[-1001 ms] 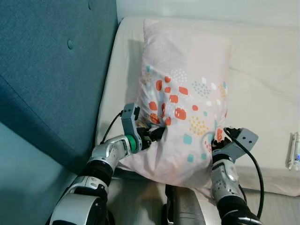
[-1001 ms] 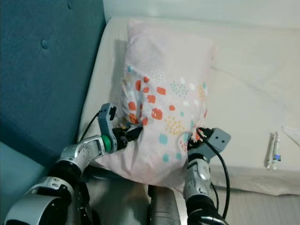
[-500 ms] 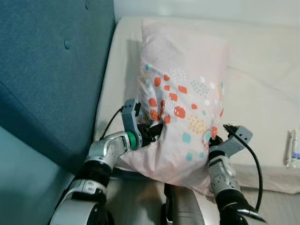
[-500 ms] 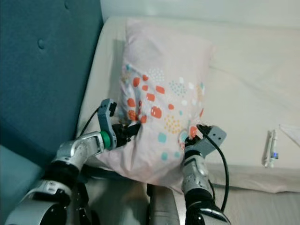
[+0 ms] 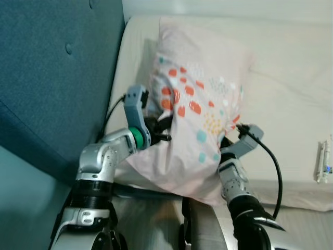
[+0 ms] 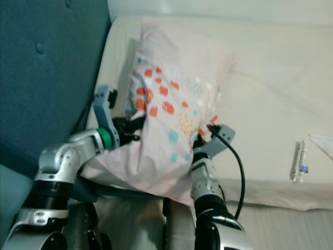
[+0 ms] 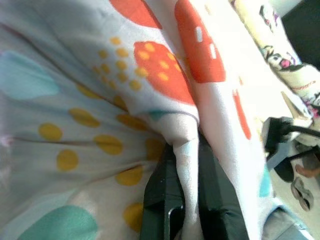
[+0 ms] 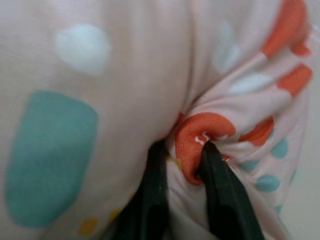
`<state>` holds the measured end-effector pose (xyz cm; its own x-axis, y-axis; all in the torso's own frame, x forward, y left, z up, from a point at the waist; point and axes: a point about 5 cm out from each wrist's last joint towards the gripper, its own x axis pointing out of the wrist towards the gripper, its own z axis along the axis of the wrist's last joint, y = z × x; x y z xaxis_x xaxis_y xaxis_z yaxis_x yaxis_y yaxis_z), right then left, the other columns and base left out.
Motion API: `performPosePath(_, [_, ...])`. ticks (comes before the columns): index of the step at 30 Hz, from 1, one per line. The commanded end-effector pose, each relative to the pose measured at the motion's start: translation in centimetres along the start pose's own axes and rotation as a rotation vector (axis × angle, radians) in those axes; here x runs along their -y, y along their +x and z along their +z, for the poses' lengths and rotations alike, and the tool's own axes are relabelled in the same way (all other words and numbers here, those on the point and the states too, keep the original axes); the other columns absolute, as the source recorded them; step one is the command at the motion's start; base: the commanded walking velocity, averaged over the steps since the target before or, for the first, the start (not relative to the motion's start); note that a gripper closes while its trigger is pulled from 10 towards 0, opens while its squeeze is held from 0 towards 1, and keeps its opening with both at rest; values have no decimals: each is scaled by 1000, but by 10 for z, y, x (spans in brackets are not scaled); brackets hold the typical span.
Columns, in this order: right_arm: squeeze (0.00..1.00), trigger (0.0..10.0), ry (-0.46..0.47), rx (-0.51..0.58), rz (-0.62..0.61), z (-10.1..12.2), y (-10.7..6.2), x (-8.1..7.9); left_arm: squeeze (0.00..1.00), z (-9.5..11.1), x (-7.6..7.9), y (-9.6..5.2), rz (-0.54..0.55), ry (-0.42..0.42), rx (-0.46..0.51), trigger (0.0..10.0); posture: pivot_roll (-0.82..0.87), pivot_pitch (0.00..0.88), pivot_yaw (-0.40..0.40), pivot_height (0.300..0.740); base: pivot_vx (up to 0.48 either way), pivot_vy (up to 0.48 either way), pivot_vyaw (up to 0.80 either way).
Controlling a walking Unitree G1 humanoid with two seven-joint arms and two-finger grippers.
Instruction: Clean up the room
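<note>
A pale pink pillow (image 5: 197,99) with orange, teal and yellow spots lies on the cream bed (image 5: 291,94), its near end lifted. My left gripper (image 5: 160,133) is shut on a fold of the pillow's left edge; in the left wrist view its fingers (image 7: 165,192) pinch a ridge of the pillow (image 7: 125,90). My right gripper (image 5: 227,141) is shut on the pillow's right lower edge, and in the right wrist view its fingers (image 8: 225,200) clamp an orange-spotted fold of the pillow (image 8: 125,75).
A teal upholstered headboard (image 5: 52,78) stands along the left. A small white tube-like object (image 5: 323,161) lies on the bed near the right edge. Shoes on the floor (image 7: 300,185) appear in the left wrist view.
The left gripper has risen and the right one has moved with the pillow; its near end is lifted and bunched. The left arm has bent up higher.
</note>
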<state>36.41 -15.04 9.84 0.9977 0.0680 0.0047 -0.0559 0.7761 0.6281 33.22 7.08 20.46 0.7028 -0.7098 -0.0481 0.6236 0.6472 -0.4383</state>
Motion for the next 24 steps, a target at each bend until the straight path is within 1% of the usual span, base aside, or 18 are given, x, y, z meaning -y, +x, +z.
performPosePath(1, [0,0,31,-30,156,-7,12,-38,0,12,24,0,-116,21,21,0,-31,172,60,596,0,0,0])
performPosePath(2, [0,0,31,-30,156,-7,12,-38,0,12,24,0,-116,21,21,0,-31,172,60,596,0,0,0])
performPosePath(4, [0,0,25,-4,210,3,20,-53,0,30,31,-10,-139,65,77,0,-31,172,60,596,0,0,0])
performPosePath(5, [0,0,-5,26,232,11,24,-61,0,40,32,-19,-136,103,115,0,-17,167,60,596,0,0,0])
performPosePath(6, [0,0,-5,26,232,11,24,-61,0,40,32,-19,-136,103,115,0,-17,167,60,596,0,0,0])
performPosePath(8, [0,0,-59,83,245,24,30,-71,0,55,32,-34,-130,163,166,0,-15,167,61,596,0,0,0])
performPosePath(10, [0,0,-99,124,233,34,33,-74,0,62,31,-46,-119,197,185,0,-14,168,61,596,0,0,0])
performPosePath(11, [0,0,-99,124,233,34,33,-74,0,62,31,-46,-119,197,185,0,-14,168,61,596,0,0,0])
performPosePath(12, [0,0,-110,142,225,40,34,-74,0,61,28,-53,-96,210,174,0,-9,169,60,596,0,0,0])
performPosePath(13, [0,0,-110,142,225,40,34,-74,0,61,28,-53,-96,210,174,0,-9,169,60,596,0,0,0])
performPosePath(14, [0,0,-124,152,221,43,35,-74,0,59,25,-58,-71,214,159,0,-7,170,60,596,0,0,0])
performPosePath(17, [0,0,-124,152,221,43,35,-74,0,59,25,-58,-71,214,159,0,-7,170,60,596,0,0,0])
performPosePath(18, [0,0,-134,156,220,46,36,-74,0,52,17,-63,-26,210,129,0,-9,169,57,596,0,0,0])
performPosePath(20, [0,0,-134,156,220,46,36,-74,0,52,17,-63,-26,210,129,0,-9,169,57,596,0,0,0])
performPosePath(21, [0,0,-150,134,216,44,37,-73,0,34,3,-64,53,210,54,0,-5,168,50,596,0,0,0])
performPosePath(22, [0,0,-150,134,216,44,37,-73,0,34,3,-64,53,210,54,0,-5,168,50,596,0,0,0])
performPosePath(23, [0,941,-156,79,195,33,35,-69,0,14,-13,-52,163,245,-10,0,11,167,34,596,0,0,0])
performPosePath(24, [0,3412,-152,9,162,16,31,-63,0,-2,-27,-36,268,318,-45,10000,12,167,25,596,0,0,0])
